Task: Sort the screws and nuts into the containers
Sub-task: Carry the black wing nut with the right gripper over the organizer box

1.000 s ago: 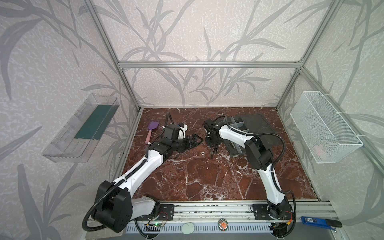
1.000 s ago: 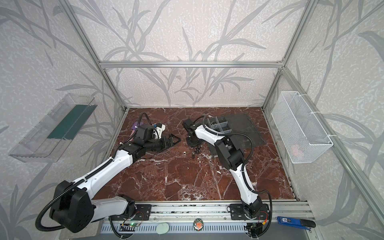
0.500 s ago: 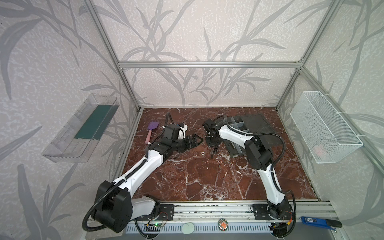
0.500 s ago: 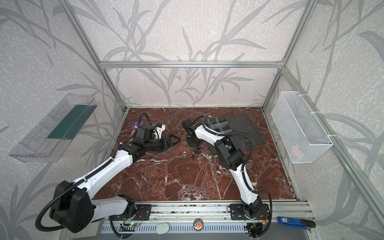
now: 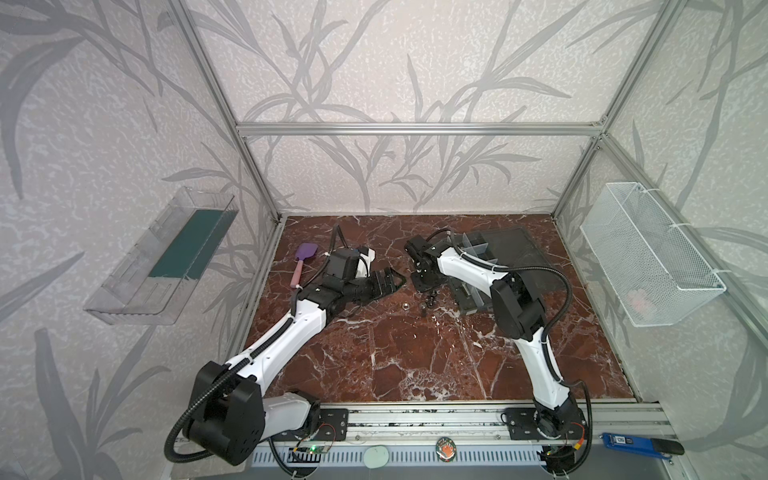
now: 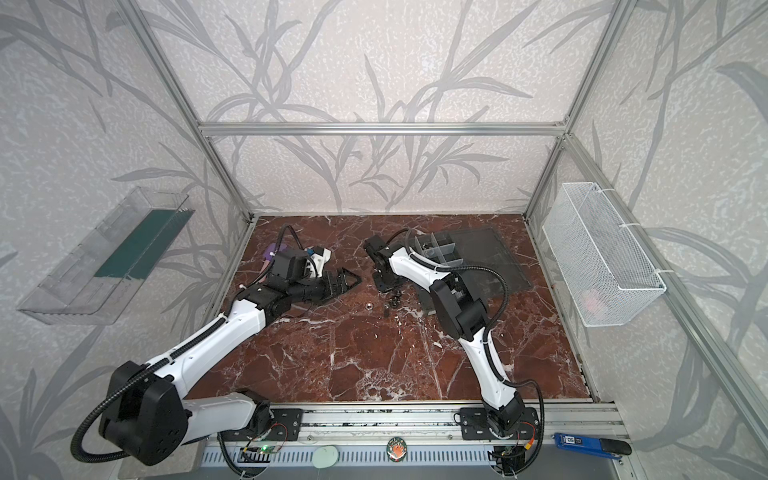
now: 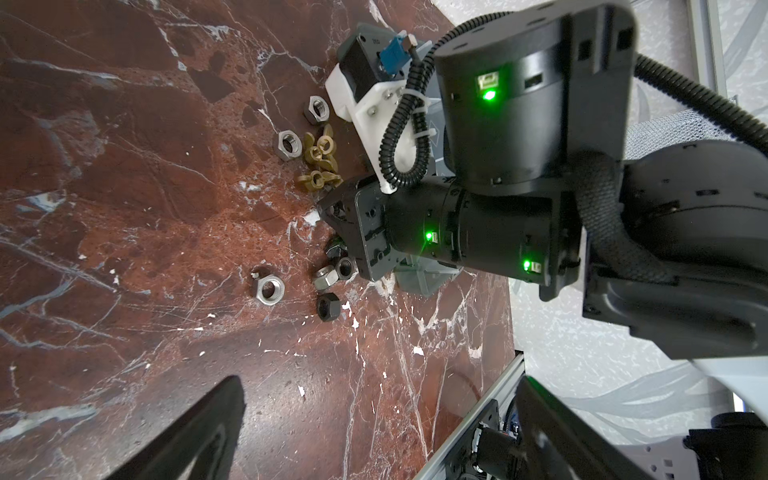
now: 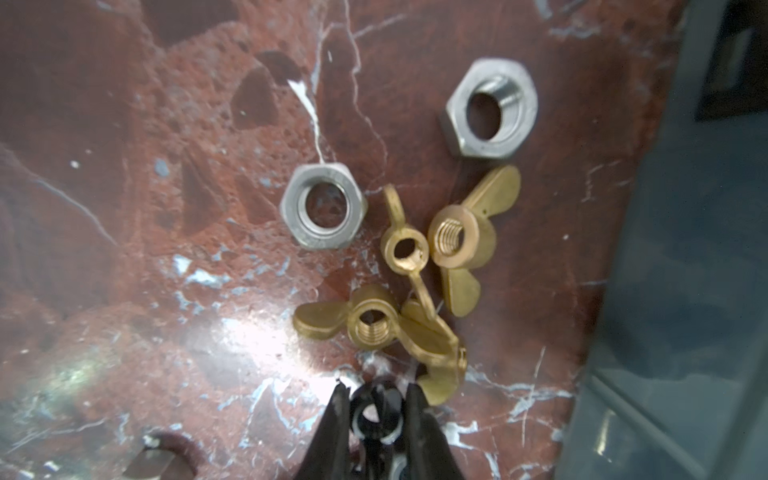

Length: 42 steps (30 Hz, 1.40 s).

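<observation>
- Writing sits on a small white sticker on the blue tool (image 5: 623, 439), which lies past the front rail at 5 o'clock. The letters are too small to read.
- The right gripper (image 8: 376, 392) is closed on a black nut (image 8: 374, 415). Its fingers (image 8: 334, 424) press the nut from both sides, close to the red stone table (image 8: 124, 208).
- Gold wing nuts (image 8: 457, 239) lie in a little heap just beside the black nut, and they touch one another. Two silver nuts (image 8: 322, 212) lie next to the heap.
- In both top views, a few loose nuts (image 5: 429, 300) lie at 6 o'clock from the right gripper, near the middle of the table.
- The box (image 5: 473, 245) has see-through walls inside and sits at 3 o'clock from the right gripper. Its clear lid (image 5: 519, 249) lies open and flat to the right of it.
- The right arm (image 5: 469, 266) reaches across the box and hides part of it in both top views.
- The left gripper (image 7: 378, 382) is open, with its fingers far apart. It hangs at 9 o'clock from the right gripper, apart from the nuts.
- A purple spatula (image 5: 305, 259) lies at 10 o'clock on the table, behind the left arm.
- A white wire basket (image 5: 648, 257) hangs on the wall at 3 o'clock with something pink inside.
- A clear shelf (image 5: 166, 253) with a green strip hangs on the wall at 9 o'clock.
</observation>
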Tool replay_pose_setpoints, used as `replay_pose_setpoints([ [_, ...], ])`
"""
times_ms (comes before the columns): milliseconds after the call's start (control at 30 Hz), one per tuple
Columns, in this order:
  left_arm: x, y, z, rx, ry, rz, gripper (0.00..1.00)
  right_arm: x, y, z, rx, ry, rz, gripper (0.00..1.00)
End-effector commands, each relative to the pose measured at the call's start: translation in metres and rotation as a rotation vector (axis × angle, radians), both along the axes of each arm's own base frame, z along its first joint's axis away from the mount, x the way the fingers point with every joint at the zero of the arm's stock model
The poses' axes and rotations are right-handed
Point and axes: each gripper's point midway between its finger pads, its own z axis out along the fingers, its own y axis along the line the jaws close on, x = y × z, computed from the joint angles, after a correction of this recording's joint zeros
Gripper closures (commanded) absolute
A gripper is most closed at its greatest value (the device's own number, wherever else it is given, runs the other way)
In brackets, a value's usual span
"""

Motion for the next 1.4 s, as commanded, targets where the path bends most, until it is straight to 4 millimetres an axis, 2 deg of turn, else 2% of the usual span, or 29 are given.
replay_pose_setpoints([
  [0, 0.005, -0.002, 0.017, -0.019, -0.03, 0.001, 0.01, 0.003, 0.0, 0.034, 0.023, -0.037, 0.006, 0.86],
  [333, 0.008, -0.001, 0.025, -0.014, -0.054, 0.005, 0.01, 0.013, -0.009, 0.06, 0.048, -0.067, -0.004, 0.86],
  [567, 0.018, -0.014, 0.034, -0.023, -0.075, -0.019, 0.01, 0.022, -0.025, 0.085, 0.068, -0.099, -0.028, 0.86],
  [733, 0.027, -0.03, 0.042, -0.017, -0.096, -0.05, 0.01, 0.032, -0.048, 0.105, 0.079, -0.127, -0.066, 0.86],
  [933, 0.037, -0.052, 0.042, -0.014, -0.102, -0.087, 0.01, 0.048, -0.083, 0.122, 0.087, -0.159, -0.124, 0.86],
  [1133, 0.046, -0.076, 0.041, -0.016, -0.103, -0.126, 0.01, 0.065, -0.115, 0.123, 0.085, -0.17, -0.186, 0.86],
  [1367, 0.056, -0.091, 0.037, -0.01, -0.09, -0.152, 0.01, 0.083, -0.142, 0.107, 0.076, -0.148, -0.237, 0.86],
])
